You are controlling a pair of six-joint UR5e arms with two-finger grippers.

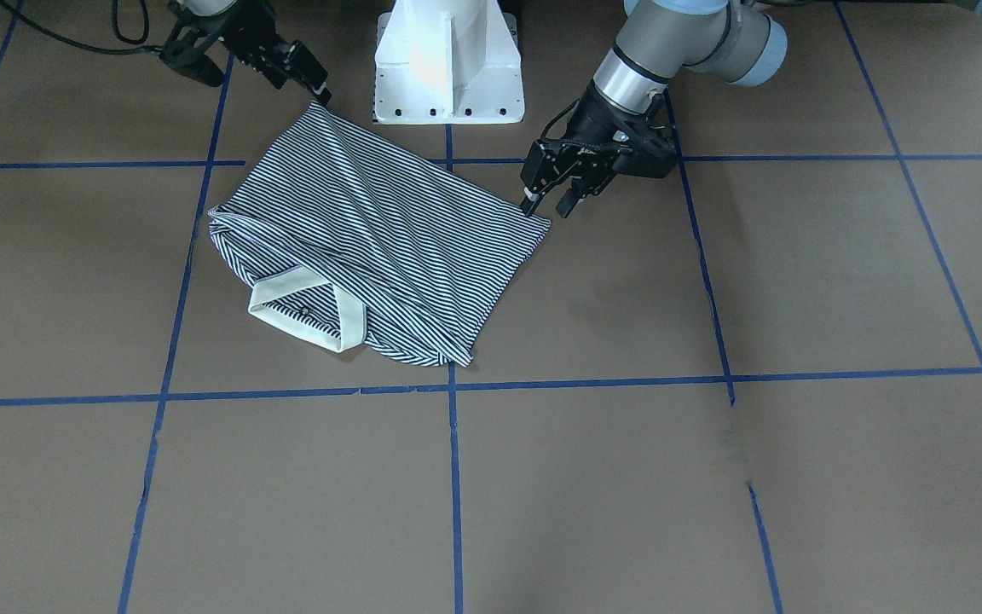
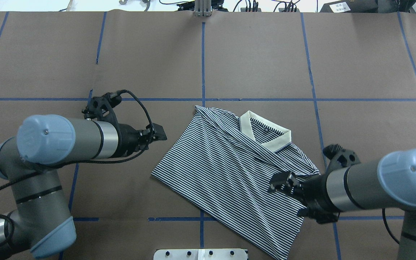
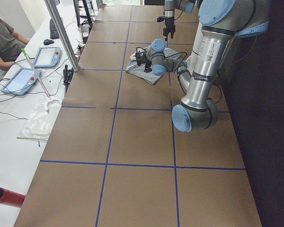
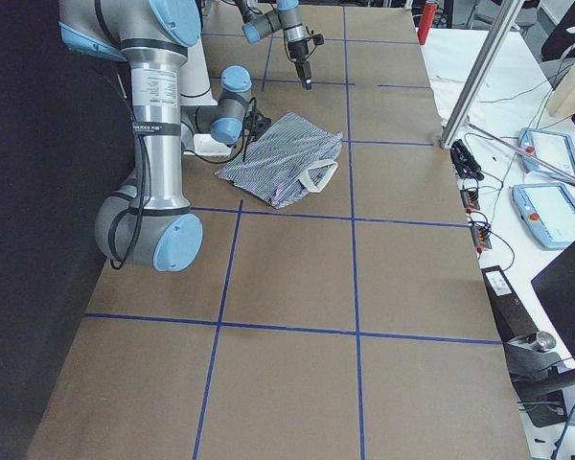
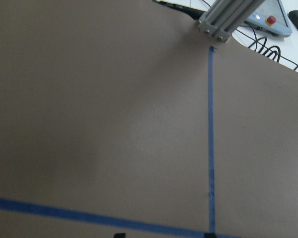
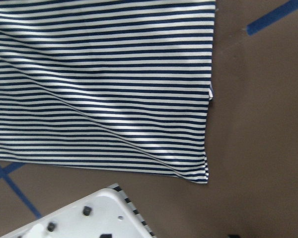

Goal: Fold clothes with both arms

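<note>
The striped polo shirt [image 1: 372, 230] lies folded and rumpled on the brown table, its cream collar [image 1: 308, 311] toward the operators' side. It also shows in the overhead view [image 2: 226, 169] and fills the right wrist view [image 6: 99, 84]. My left gripper [image 1: 548, 205] is open and empty, just beside the shirt's corner, and shows in the overhead view [image 2: 157, 135]. My right gripper [image 1: 265, 77] is open and empty, raised over the shirt's edge close to the base, and shows in the overhead view [image 2: 285, 198].
The white pedestal base [image 1: 448, 68] stands right next to the shirt's near corner. Blue tape lines [image 1: 454, 477] grid the table. An aluminium post [image 5: 228, 17] rises at the far edge. Tablets [image 3: 45, 56] and a person [image 3: 2, 38] are beyond it.
</note>
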